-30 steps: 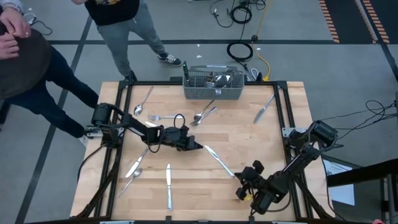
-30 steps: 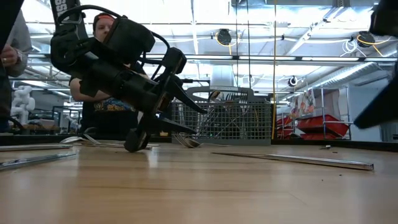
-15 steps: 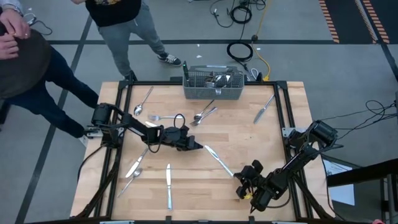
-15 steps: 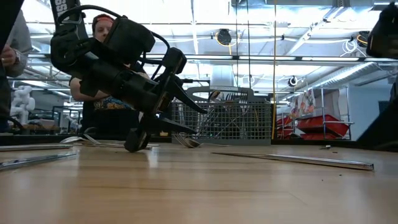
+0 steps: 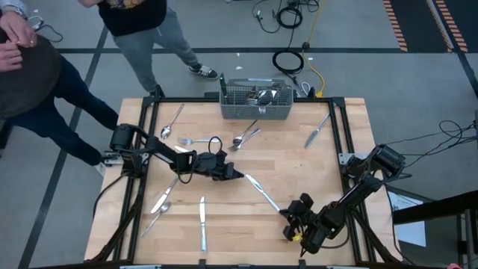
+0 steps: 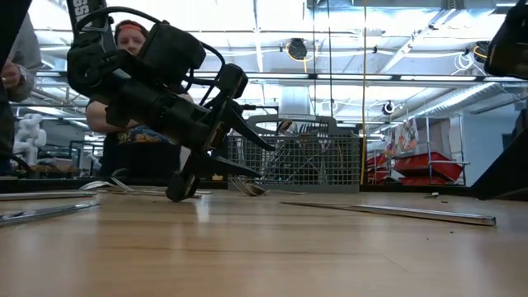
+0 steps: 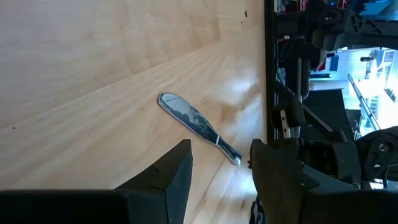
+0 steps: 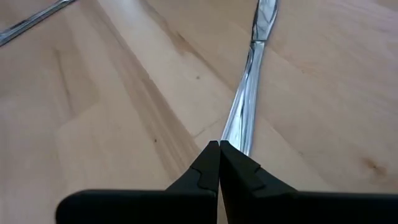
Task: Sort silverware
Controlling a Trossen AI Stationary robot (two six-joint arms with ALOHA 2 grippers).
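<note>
The silverware lies scattered on the wooden table (image 5: 299, 161). One table knife (image 5: 261, 192) lies slanted in the middle, between my two grippers. My left gripper (image 5: 233, 175) stands open just short of the knife's blade end (image 7: 186, 115), holding nothing. My right gripper (image 5: 286, 217) is shut, and its fingertips (image 8: 219, 152) point slanting down at the knife's handle end (image 8: 239, 127). Spoons (image 5: 245, 137) (image 5: 172, 123), another knife (image 5: 202, 223) and forks (image 5: 159, 203) lie flat elsewhere on the table. My right gripper's shut fingertips (image 8: 211, 155) stand at the handle end of the knife (image 8: 244, 112), coming slanting down from the table's near right. The fingertips hide the very end, so I cannot tell whether they touch it. The knife lies flat on the table.
A grey wire-mesh basket (image 5: 256, 101) with several pieces in it stands at the middle of the far edge. A knife (image 5: 317, 131) lies at the far right. People stand beyond the table's far left corner (image 5: 142, 30). A black frame (image 5: 343, 134) borders the table.
My right gripper has tipped a little further down over the knife's handle end and stayed shut. The knife and my left arm have kept still.
</note>
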